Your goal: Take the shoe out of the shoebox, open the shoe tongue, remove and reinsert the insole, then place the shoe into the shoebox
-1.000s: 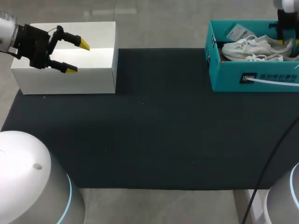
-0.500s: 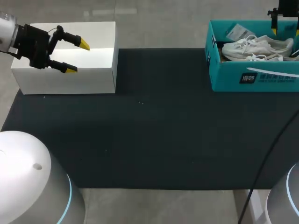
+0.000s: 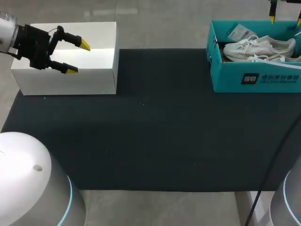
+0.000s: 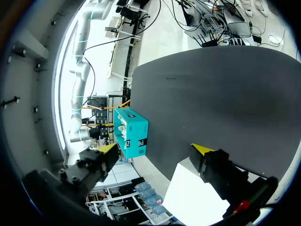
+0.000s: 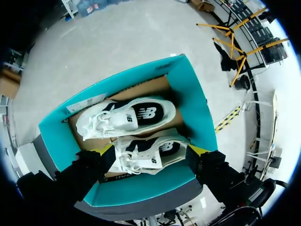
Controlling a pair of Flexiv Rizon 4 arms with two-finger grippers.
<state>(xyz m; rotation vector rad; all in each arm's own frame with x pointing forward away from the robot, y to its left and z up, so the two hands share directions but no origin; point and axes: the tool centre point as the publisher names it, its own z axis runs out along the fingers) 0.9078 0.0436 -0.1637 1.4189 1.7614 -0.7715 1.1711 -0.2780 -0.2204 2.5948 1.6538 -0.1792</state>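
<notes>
Well left of the shoebox (image 3: 254, 77), across the dark surface (image 3: 155, 132), your left gripper (image 3: 78, 57) hangs wide open and empty over a white box (image 3: 70, 80). Two shoes (image 5: 127, 115) lie inside the shoebox. Your right gripper (image 5: 151, 150) hovers above it, spread wide, holding nothing.

The left gripper (image 3: 78, 57) has a matte black, blocky body and two slim black fingers that end in bright yellow wedge tips. A thin black wire loop (image 3: 59, 29) arches over its top, and behind it sits a silver-white wrist segment (image 3: 5, 28). In the left wrist view, a pale grey part of the room carries small dark fittings, and a small red mark (image 4: 242, 205) shows at one finger's base. The right gripper (image 5: 150, 149) shows chunky black fingers with yellow tips. A glossy white, rounded left shell (image 3: 26, 183) and a matching right shell (image 3: 292, 200) each bear a thin light-blue ring. A black cable (image 3: 274, 162) runs beside the right shell.
</notes>
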